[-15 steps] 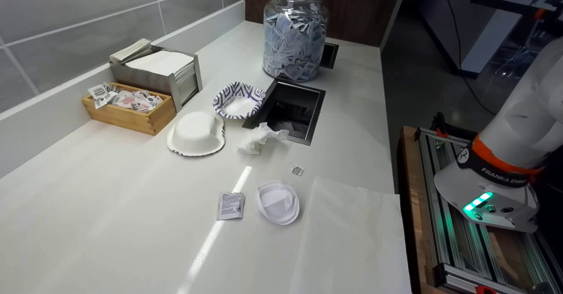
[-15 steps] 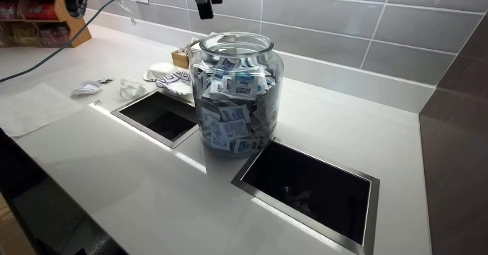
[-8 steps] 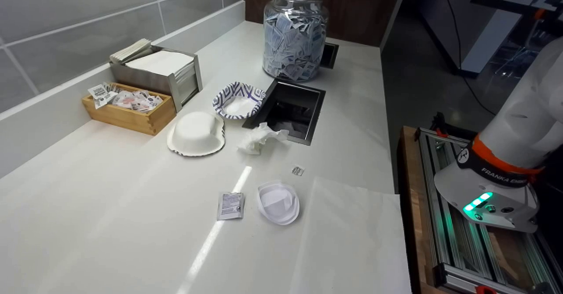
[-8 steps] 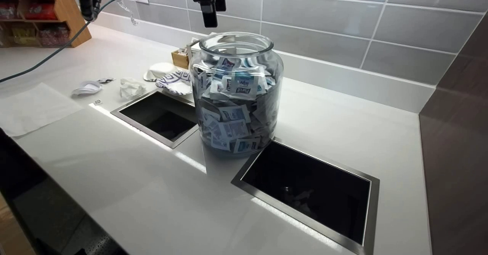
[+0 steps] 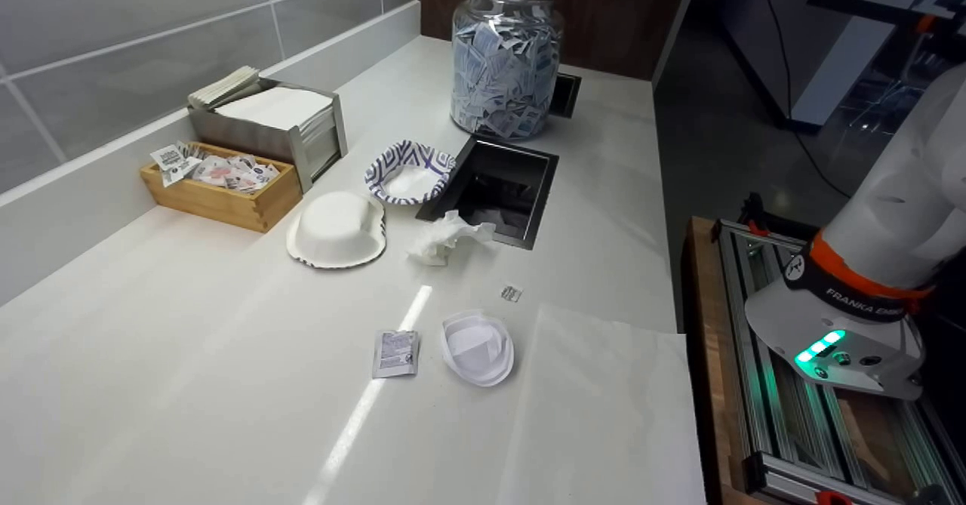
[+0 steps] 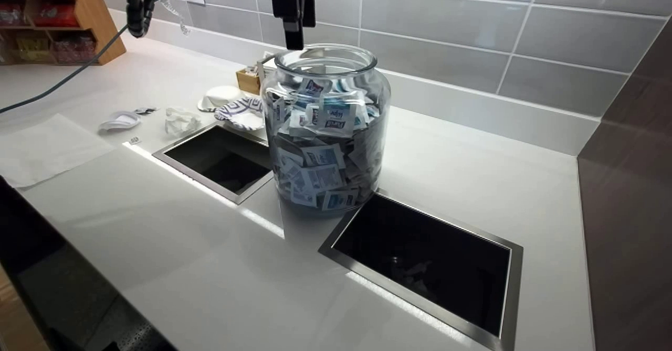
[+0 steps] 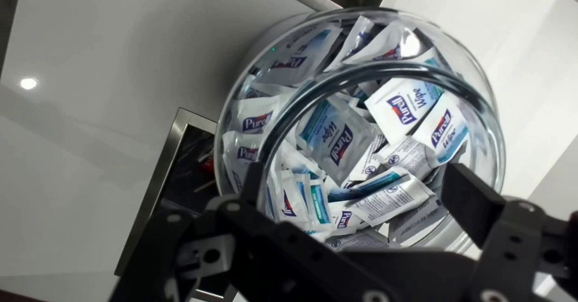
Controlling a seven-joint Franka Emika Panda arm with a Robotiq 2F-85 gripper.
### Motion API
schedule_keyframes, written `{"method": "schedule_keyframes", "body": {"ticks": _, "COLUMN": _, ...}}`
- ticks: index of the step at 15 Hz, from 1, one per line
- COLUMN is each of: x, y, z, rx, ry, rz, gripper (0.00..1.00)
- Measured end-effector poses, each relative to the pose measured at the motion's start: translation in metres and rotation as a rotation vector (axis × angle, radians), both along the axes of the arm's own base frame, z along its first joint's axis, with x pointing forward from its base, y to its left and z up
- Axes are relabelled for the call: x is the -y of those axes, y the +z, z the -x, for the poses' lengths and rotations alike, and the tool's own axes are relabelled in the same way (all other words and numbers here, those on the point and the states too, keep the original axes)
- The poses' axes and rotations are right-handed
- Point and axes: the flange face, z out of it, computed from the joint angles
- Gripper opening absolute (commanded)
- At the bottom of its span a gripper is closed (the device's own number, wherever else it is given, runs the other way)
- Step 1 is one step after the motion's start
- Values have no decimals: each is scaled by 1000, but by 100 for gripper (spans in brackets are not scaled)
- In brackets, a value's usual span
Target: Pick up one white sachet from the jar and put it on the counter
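Observation:
The large clear glass jar [image 5: 507,75] stands on the off-white counter [image 5: 219,339]. It also shows in an exterior view [image 6: 325,151], full of white and blue sachets. In the wrist view I look down through the jar's rim [image 7: 397,71] onto the sachets. A white sachet [image 7: 403,108] lies near the far side of the mouth, and a folded white one [image 7: 390,200] lies inside the jar, below my fingers. My gripper [image 7: 355,184] is open and empty, its fingers spread over the mouth. In an exterior view my gripper [image 6: 302,30] hangs just above the rim, toward its left part.
A dark square recess [image 5: 506,180] lies before the jar, and another recess [image 6: 430,256] beside it. A patterned bowl [image 5: 410,173], an upturned bowl [image 5: 338,229], crumpled paper [image 5: 445,239], a wooden box [image 5: 226,195] and a napkin holder [image 5: 249,135] stand near. A grey tiled wall [image 6: 446,25] runs behind.
My gripper has moved down and to the right in an exterior view, from higher up to just above the jar's mouth. The jar and the counter items have not moved.

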Motion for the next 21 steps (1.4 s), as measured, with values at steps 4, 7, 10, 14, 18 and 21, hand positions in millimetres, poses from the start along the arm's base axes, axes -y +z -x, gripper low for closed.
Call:
{"method": "schedule_keyframes", "body": {"ticks": 4, "x": 5, "y": -9, "z": -2, "rx": -16, "ry": -10, "rz": -18, "gripper": 100}}
{"method": "schedule_keyframes", "body": {"ticks": 7, "x": 9, "y": -18, "z": -3, "rx": -22, "ry": -18, "rz": -32, "gripper": 100}}
{"method": "schedule_keyframes", "body": {"ticks": 10, "x": 12, "y": -25, "z": -5, "rx": -28, "ry": -25, "rz": -44, "gripper": 100}}
{"method": "schedule_keyframes", "body": {"ticks": 14, "x": 16, "y": -29, "z": -9, "rx": -26, "ry": -27, "rz": -50, "gripper": 100}}
{"method": "schedule_keyframes", "body": {"ticks": 18, "x": 18, "y": -30, "z": -15, "rx": -21, "ry": -27, "rz": -53, "gripper": 97}}
{"method": "schedule_keyframes", "body": {"ticks": 21, "x": 19, "y": -34, "z": -20, "rx": -21, "ry": -25, "rz": -58, "gripper": 96}}
